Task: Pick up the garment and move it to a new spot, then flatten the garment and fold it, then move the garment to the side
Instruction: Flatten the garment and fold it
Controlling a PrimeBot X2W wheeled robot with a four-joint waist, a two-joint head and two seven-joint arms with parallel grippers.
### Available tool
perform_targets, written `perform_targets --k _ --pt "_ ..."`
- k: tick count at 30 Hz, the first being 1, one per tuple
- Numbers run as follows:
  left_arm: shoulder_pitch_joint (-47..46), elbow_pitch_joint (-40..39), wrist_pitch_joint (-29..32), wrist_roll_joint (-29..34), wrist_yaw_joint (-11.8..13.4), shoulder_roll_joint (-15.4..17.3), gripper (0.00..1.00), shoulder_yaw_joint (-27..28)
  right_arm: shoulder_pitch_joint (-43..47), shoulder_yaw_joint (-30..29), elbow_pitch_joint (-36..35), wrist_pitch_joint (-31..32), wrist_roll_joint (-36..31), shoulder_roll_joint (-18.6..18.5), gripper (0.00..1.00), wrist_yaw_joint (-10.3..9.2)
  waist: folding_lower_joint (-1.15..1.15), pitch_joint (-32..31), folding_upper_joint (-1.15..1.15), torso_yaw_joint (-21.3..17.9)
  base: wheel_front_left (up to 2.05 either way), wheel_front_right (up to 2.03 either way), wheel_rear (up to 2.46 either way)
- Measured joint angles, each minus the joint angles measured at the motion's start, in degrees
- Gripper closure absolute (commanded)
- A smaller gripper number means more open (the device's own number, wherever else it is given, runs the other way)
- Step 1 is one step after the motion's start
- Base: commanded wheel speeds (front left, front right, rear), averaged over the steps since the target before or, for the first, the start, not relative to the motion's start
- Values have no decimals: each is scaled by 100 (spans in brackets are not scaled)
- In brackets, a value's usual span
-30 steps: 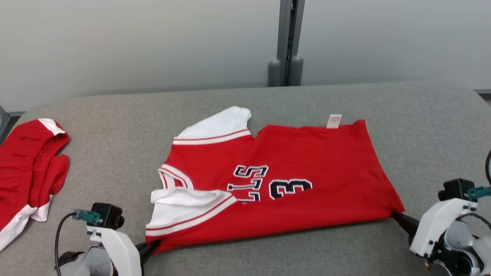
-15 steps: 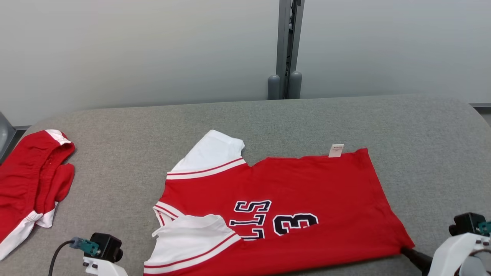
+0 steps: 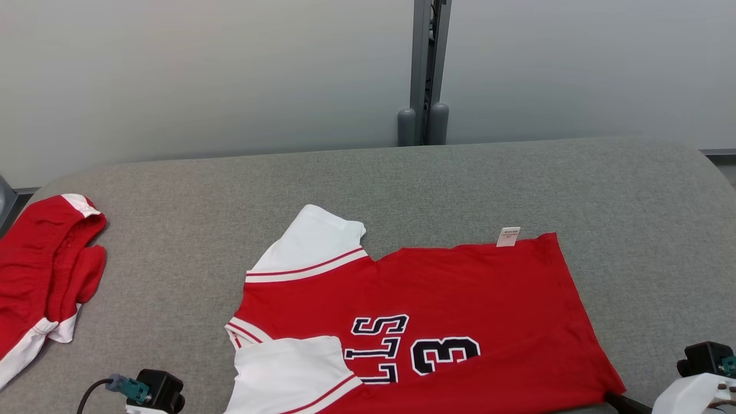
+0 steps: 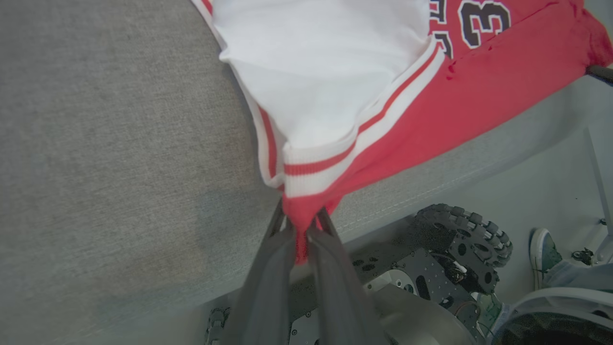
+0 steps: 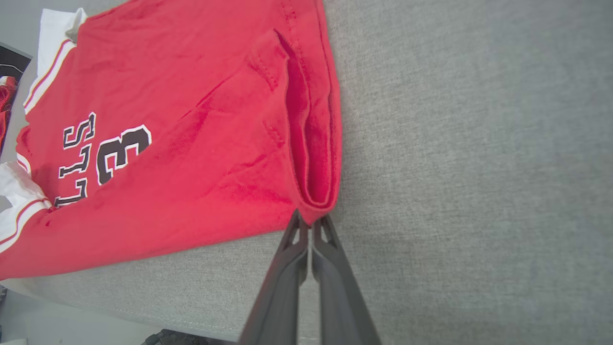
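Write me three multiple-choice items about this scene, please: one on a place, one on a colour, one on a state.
1. Where on the grey table does the other red garment lie, in the head view?
A. far right
B. far left
C. in the middle

2. What colour are the sleeves of the jersey?
A. blue
B. yellow
C. white

3. How do the jaws of the left gripper stand?
A. shut on the jersey's corner
B. wide open
C. shut on nothing

Key:
1. B, it lies by the table's left edge, apart from the jersey.
2. C, both sleeves are white with red stripes.
3. A, the left wrist view shows red cloth pinched between the jaws.
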Motion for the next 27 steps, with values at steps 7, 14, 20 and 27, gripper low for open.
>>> perform_targets --k 7,14,20,27 --pt "0 76 -1 5 27 -37 0 -9 135 -404 -292 297 -393 258 0 -1 0 -22 0 4 0 0 0" --pt "-37 83 -227 113 60 -9 0 136 302 -898 -837 509 -724 409 0 -2 0 -78 0 19 0 0 0" --pt "-168 -111 -474 293 209 12 0 283 326 -1314 -1470 702 -1094 533 0 -1 0 -121 0 -54 0 0 0" --pt "-550 -88 -810 623 366 -47 0 519 127 -1383 -1825 783 -1352 644 0 -1 0 -112 0 -141 0 0 0"
